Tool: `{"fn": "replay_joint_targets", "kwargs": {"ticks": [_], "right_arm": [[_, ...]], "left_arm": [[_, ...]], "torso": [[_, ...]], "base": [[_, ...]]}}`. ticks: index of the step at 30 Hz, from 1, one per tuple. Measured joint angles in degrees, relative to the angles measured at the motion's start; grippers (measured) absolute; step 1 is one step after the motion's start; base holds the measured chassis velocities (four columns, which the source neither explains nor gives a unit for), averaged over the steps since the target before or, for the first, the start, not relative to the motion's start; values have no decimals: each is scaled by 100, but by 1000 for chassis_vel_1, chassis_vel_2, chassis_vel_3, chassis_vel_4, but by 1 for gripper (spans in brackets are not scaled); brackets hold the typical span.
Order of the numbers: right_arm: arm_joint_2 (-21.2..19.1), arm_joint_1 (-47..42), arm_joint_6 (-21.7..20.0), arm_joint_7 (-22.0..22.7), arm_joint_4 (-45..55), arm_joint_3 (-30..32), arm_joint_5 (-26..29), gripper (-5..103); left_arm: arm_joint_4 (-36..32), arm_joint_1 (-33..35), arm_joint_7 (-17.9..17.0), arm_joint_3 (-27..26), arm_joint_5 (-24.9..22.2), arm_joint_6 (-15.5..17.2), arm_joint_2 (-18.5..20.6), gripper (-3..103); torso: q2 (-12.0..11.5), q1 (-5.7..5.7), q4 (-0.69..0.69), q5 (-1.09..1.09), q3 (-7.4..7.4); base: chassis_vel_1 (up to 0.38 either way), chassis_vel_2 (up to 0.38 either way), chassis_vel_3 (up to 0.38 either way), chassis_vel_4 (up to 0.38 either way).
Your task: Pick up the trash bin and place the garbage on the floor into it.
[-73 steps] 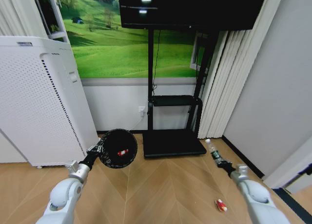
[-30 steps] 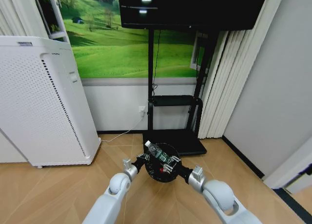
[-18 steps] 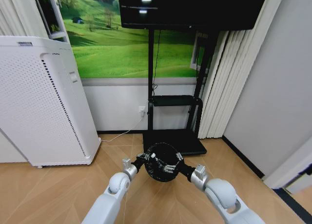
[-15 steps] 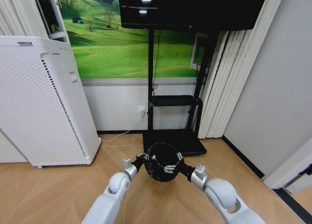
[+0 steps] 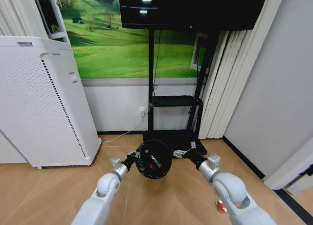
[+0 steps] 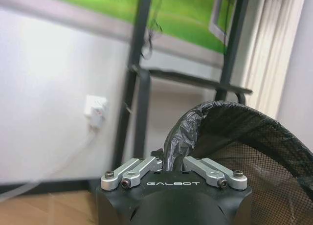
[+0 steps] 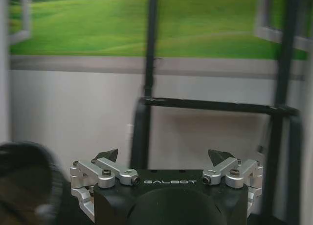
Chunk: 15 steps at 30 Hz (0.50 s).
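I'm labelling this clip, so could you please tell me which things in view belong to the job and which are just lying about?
Job:
- bin, held at its rim by the left claw
- bottle inside the bin
- can on the floor
- right claw, open beside the bin

Just about:
- white appliance
- TV stand
- curtain

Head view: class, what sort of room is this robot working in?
Probably a home-style living room or a mock-up of one: a dark screen on a black stand, pleated curtains, a white air purifier and herringbone wood floor.
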Motion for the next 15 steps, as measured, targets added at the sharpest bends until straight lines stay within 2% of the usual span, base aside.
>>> {"fn": "replay_joint_targets", "kwargs": {"ticks": [1,2,4,8,14,15], "right_arm": [[106,17,-38,357,-133,1,25,100],[106,17,-38,357,-133,1,25,100],[367,45,-54,827,-573,-5,-49,100],[559,77,31,1001,-1000,-13,-248,100],[622,95,64,1021,-1170,-13,-312,100],[764,186,161,1024,-1565,-27,-419,100]], "left_arm": [[-164,110,42,-194,3,14,76,7],[-164,110,42,-194,3,14,76,7],[-500,405,208,-663,47,30,215,7],[-692,641,336,-999,86,32,271,7],[-754,729,376,-1122,97,32,285,7],[-939,1014,475,-1453,113,28,321,7]], "torso": [[0,0,0,0,0],[0,0,0,0,0],[0,0,-1,2,0],[0,0,-2,0,0],[0,0,-1,0,0],[0,0,1,-2,0]], "base": [[0,0,0,0],[0,0,0,0],[0,0,0,0],[0,0,0,0],[0,0,0,0],[0,0,0,0]]}}
